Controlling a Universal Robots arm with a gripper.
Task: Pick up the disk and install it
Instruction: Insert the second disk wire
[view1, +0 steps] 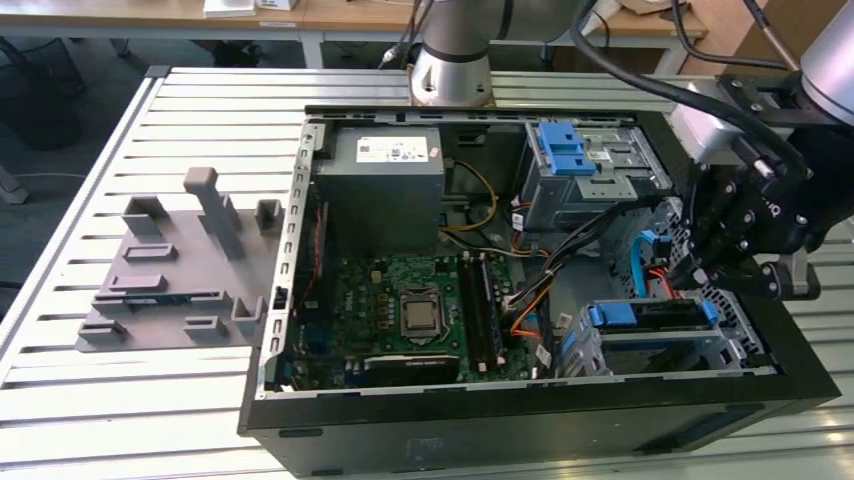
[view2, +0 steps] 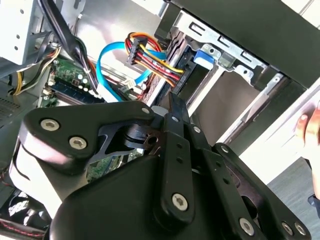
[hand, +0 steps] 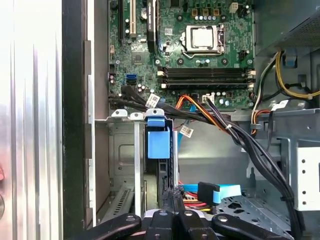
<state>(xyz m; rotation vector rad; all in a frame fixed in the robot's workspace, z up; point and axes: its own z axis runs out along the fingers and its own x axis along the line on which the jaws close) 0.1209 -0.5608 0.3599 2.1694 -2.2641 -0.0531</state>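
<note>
Table (view1: 200, 100) of pale metal slats carries everything, and around the computer case (view1: 534, 405) you have free surface on all sides. On the exterior view's left, a grey fixture plate (view1: 174, 270) with upright blocks lies well apart from the case.

The case lies on its side with the panel off. Its black walls make a high rim, so the room inside is tight. The power supply (view1: 380, 190) and the motherboard (view1: 400, 300) fill the half toward the exterior view's left. The upper drive cage (view1: 587, 160) with two blue tabs stands at the far corner.

The arm reaches in from the exterior view's right. It holds the gripper (view1: 694, 275) tilted downward over the case wall, just above the lower bay.

The disk (view1: 647, 318) sits in this lower bay, standing on its edge between the metal walls. In the first wrist view, its blue handle (hand: 156, 142) points toward the motherboard.

In both wrist views, the gripper (hand: 172, 195) (view2: 174, 107) is in line with the disk's near end. You see the claw pressed together, with nothing between the tips.

A black cable bundle (hand: 250, 145) crosses just beside the bay. A blue flat cable (view2: 107, 65) curves near it, so free room there is small.
</note>
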